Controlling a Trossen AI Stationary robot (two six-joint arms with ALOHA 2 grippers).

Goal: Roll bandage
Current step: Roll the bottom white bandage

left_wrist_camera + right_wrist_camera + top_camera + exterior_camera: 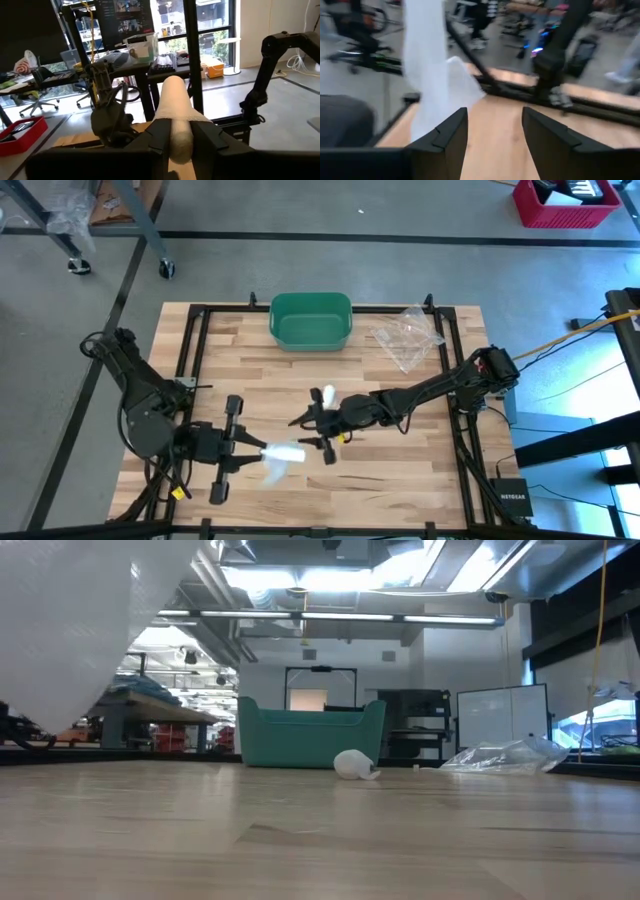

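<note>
The left gripper (248,452) sits at the near left of the desk (420,480), clenched on the bandage (283,453); the left wrist view shows the white roll (176,120) pinched between both fingers (159,137) and sticking out beyond them, lifted off the desk. The right gripper (318,423) is near the middle of the desk, just right of and beyond the left one, and its jaws stand apart with nothing between them; in the right wrist view a loose white strip (432,70) hangs just beside one finger (451,131) without being held. A second small white wad (328,395) lies on the desk just beyond the right gripper, and the low view shows it (353,765) in front of the green bin (311,320) at the far edge; a clear bag (407,335) lies to the bin's right. The main risk, as I judge it, is the free tail: with only one gripper holding, the strip can sag, twist or slip loose, so any turning would wind it slack or crooked. The right gripper could also close on air beside the strip, since the cloth looks to be swinging. The left grip is on the roll's end only, so a tug from the right might pull the roll out of the fingers.
</note>
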